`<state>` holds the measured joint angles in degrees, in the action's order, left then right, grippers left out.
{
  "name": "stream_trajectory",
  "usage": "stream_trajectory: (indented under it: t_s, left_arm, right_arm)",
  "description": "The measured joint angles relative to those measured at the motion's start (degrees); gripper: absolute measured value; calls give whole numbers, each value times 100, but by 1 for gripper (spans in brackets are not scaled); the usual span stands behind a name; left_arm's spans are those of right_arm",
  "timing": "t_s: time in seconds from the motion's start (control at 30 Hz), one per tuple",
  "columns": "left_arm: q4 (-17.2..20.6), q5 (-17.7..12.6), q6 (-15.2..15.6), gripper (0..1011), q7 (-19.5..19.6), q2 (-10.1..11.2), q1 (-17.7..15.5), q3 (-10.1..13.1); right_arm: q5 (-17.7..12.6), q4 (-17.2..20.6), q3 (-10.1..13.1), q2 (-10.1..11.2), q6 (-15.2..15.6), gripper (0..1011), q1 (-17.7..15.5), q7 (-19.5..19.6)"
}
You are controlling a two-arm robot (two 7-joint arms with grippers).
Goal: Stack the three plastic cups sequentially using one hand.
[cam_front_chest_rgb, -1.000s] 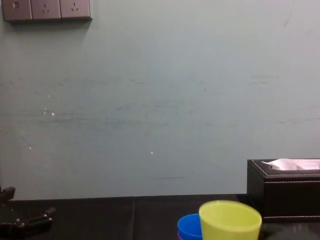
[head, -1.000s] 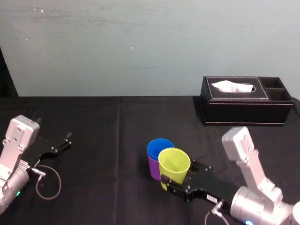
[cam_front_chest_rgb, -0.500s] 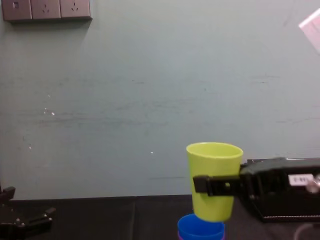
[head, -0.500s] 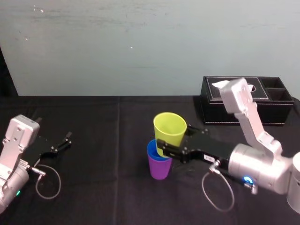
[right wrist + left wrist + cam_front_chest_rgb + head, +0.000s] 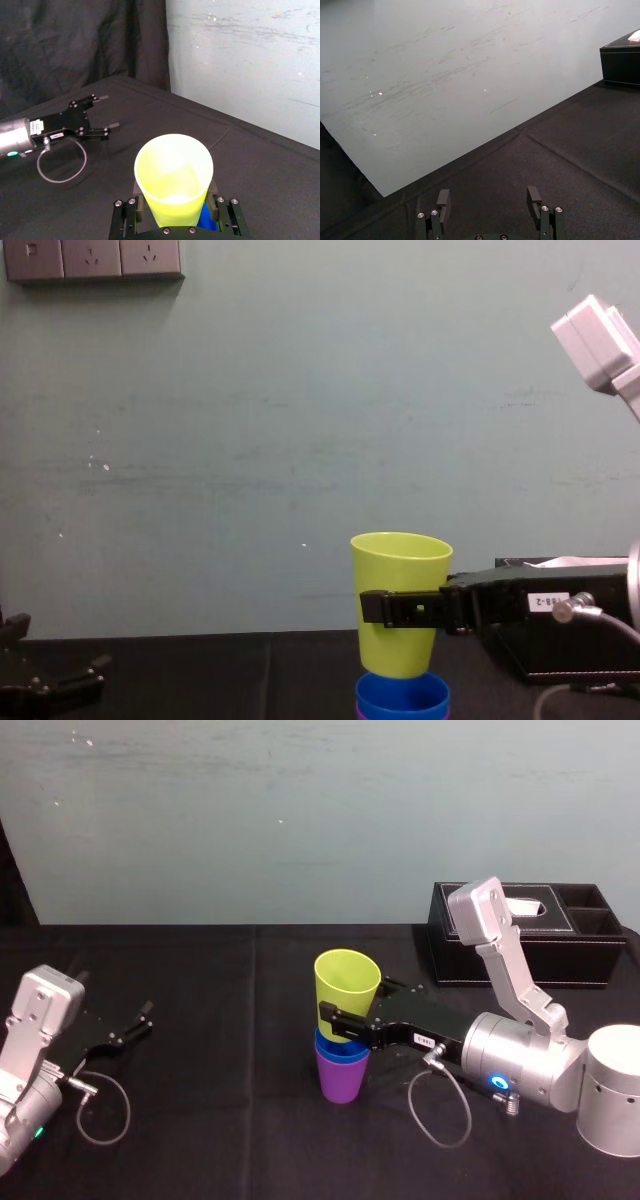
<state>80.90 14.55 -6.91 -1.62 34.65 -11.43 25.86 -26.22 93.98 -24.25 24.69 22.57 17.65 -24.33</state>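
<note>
Gripping the yellow-green cup (image 5: 346, 986) at mid-height, the right tool (image 5: 347, 1020) holds it upright at bench (image 5: 220, 1120) centre, base at the rim of the blue cup (image 5: 338, 1051). The blue cup sits nested in the purple cup (image 5: 340, 1082), only its rim band visible. The left tool (image 5: 138, 1020) rests wide open, well apart across bare bench.
</note>
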Motion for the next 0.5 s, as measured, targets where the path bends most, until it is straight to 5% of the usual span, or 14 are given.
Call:
stream_trajectory:
  t_s: [0.5]
  left_arm:
    - [0, 0, 0, 1000, 0, 0, 0, 0]
  right_arm:
    - [-94, -383, -202, -29, -176, 719, 186, 131]
